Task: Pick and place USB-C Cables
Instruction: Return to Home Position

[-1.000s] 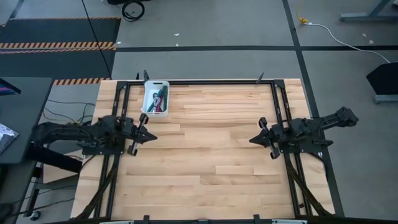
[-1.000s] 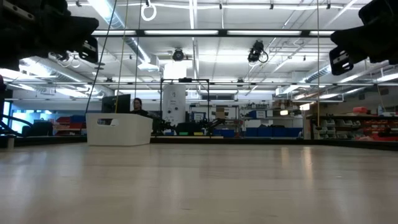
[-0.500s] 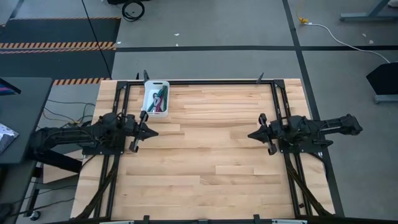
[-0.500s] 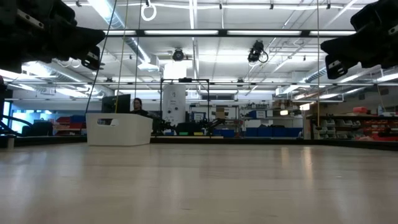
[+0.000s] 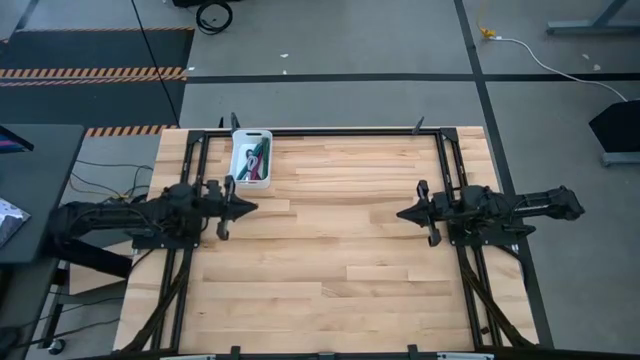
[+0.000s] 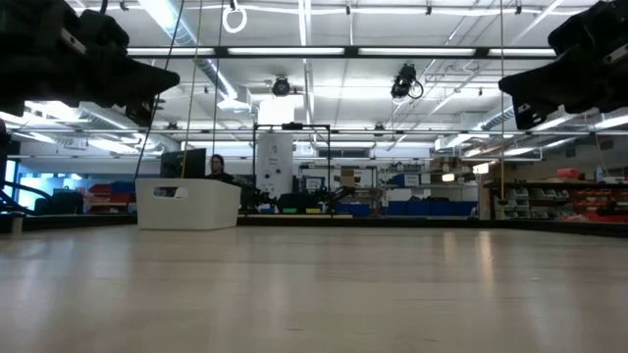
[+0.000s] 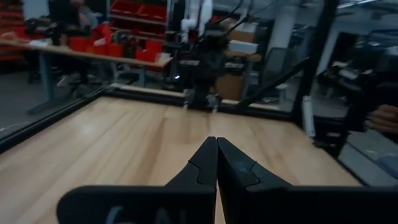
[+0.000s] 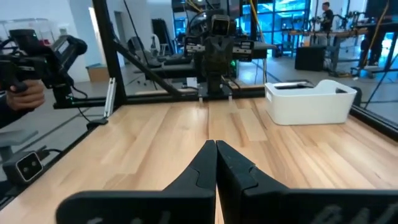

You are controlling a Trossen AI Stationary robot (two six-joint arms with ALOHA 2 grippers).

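Observation:
The USB-C cables (image 5: 256,160) lie as a small coloured heap, green, magenta and pale, inside a white bin (image 5: 238,158) at the table's far left. My left gripper (image 5: 253,207) hovers shut above the table's left side, just nearer than the bin, pointing right. My right gripper (image 5: 399,214) hovers shut over the right side, pointing left. In the left wrist view the left gripper (image 7: 216,144) has its fingers together, and in the right wrist view the right gripper (image 8: 216,146) does too. The bin (image 8: 310,101) shows in the right wrist view; the cables are hidden there.
A black frame (image 5: 330,131) runs along the table's far edge and both sides. Bare wood lies between the two grippers. In the low view the bin (image 6: 188,203) stands at the far left. A person's hand (image 8: 25,93) holding a dark device shows beyond the table.
Both grippers have moved toward the table's middle: the left one to the right, the right one to the left. The right arm has straightened out level. The bin and the cables have stayed put.

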